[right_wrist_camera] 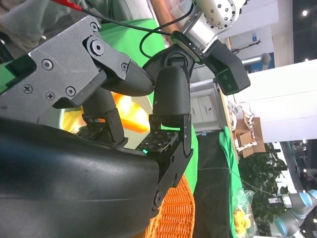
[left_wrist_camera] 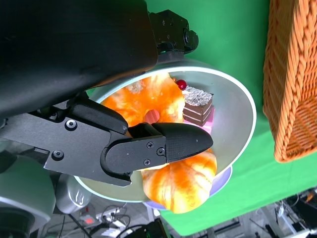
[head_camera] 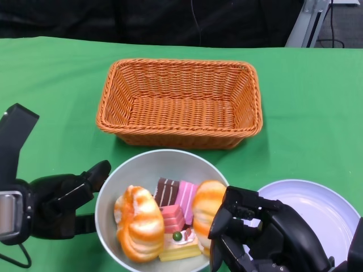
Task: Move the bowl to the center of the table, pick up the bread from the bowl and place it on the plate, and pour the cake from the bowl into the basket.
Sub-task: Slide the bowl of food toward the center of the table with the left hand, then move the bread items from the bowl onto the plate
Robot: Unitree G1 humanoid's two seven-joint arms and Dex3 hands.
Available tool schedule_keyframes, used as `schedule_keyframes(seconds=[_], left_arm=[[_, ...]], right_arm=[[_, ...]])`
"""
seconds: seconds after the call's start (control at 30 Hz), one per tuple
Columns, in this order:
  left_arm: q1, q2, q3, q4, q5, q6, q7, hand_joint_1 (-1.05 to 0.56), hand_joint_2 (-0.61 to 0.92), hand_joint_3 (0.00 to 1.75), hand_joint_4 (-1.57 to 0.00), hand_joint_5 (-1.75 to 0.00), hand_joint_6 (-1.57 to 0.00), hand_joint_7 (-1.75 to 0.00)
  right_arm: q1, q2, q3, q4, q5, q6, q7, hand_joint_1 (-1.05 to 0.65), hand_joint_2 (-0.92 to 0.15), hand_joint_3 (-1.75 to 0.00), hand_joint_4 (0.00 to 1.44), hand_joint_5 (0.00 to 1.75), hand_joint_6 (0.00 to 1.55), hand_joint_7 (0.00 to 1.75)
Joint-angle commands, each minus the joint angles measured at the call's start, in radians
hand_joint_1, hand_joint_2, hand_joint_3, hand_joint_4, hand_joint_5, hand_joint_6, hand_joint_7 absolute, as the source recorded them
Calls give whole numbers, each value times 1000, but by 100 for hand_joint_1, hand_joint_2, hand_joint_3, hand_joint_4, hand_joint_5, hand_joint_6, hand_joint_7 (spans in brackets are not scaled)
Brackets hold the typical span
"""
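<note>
Green worktop (head_camera: 317, 102) seen from above. A grey bowl (head_camera: 144, 164) sits near the worktop's front edge, about mid-width, just in front of an orange wicker basket (head_camera: 180, 102). In the bowl: two orange-glazed bread rolls, left roll (head_camera: 139, 222) and right roll (head_camera: 207, 205), w/ small cake slices (head_camera: 174, 208) between them. A pale plate (head_camera: 317, 209) lies right of the bowl, toward the front right corner.

Left robot hand (head_camera: 59, 201) rests at the bowl's left rim, fingers apart, gripping nothing. Right robot hand (head_camera: 258, 235) hangs over the bowl's right rim by the right roll; its fingers are curled, but whether they hold anything can't be told.

Step in hand, as I judge it: moving the bowl to the table's center. Best approach for the bread afterwards: left robot hand steadies the bowl; right closes across the roll's short width, lifts straight up, avoids dragging cake.

The left roll's long axis runs roughly front to back, leaning slightly. The basket's long axis runs left to right.
</note>
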Motion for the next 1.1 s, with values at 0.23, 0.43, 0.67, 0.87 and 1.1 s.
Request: schedule_keyframes(seconds=[0.23, 0.43, 0.67, 0.87, 1.1], left_arm=[[8, -74, -8, -76, -23, 30, 63, -72, 92, 57, 0, 0, 0, 0], [23, -97, 5, -101, -25, 22, 84, -70, 92, 58, 0, 0, 0, 0], [47, -44, -24, -147, 22, -67, 104, -67, 92, 53, 0, 0, 0, 0], [115, 85, -111, -194, 183, -359, 104, -63, 92, 44, -13, -7, -16, -7], [280, -20, -42, -154, 319, -959, 238, -54, 92, 22, -66, -17, -60, -7]], right_arm=[[3, 2, -3, -7, -5, -3, -8, -15, -46, -123, 73, 165, 75, 138], [5, 1, -6, -10, -2, -5, -6, -13, -47, -124, 73, 165, 74, 139], [7, -4, -9, -13, -9, -9, -8, -13, -44, -125, 74, 164, 75, 138], [23, -14, -20, -12, -8, -24, 2, -15, -41, -125, 73, 161, 75, 136], [46, -28, -39, -2, -4, -55, 18, -14, -43, -122, 74, 156, 77, 130]])
